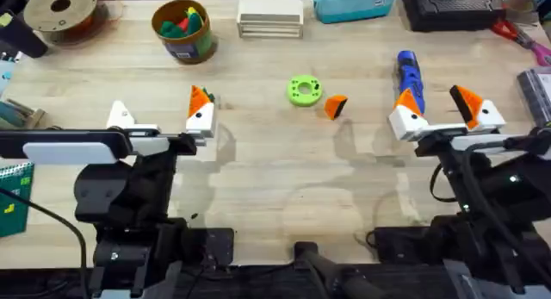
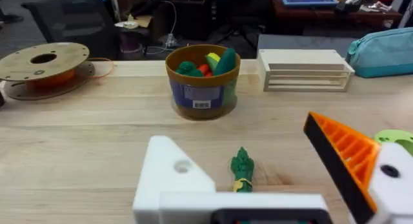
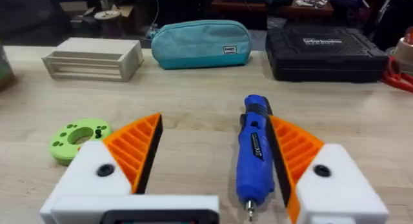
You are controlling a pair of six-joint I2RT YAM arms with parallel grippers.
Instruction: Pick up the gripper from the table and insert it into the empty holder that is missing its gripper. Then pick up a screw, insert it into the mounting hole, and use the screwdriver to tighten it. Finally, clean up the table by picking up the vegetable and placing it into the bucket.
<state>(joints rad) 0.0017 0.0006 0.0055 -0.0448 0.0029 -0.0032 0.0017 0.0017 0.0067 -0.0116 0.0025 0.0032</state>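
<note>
My left hand (image 1: 162,120): wide open, holding nothing.
My right hand (image 3: 213,162): wide open, screwdriver (image 3: 253,153) between its fingers, ungripped.

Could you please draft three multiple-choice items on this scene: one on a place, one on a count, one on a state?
1. Where does the loose orange gripper lie?
A. inside the bucket
B. on the table just right of the green disc
C. on the filament spool

2. How many of the left tool's fingers carry an orange tip?
A. none
B. one
C. two

3. What is the screwdriver's state?
A. lying flat on the table between the right tool's open fingers
B. standing upright in the bucket
C. lifted clear of the table

Key: 1 B, the overhead view shows it beside the green disc. 2 B, the plain white holder has no tip, while its partner finger has one. 3 A, the right wrist view shows it resting on the wood between the right tool's spread fingers.
</note>
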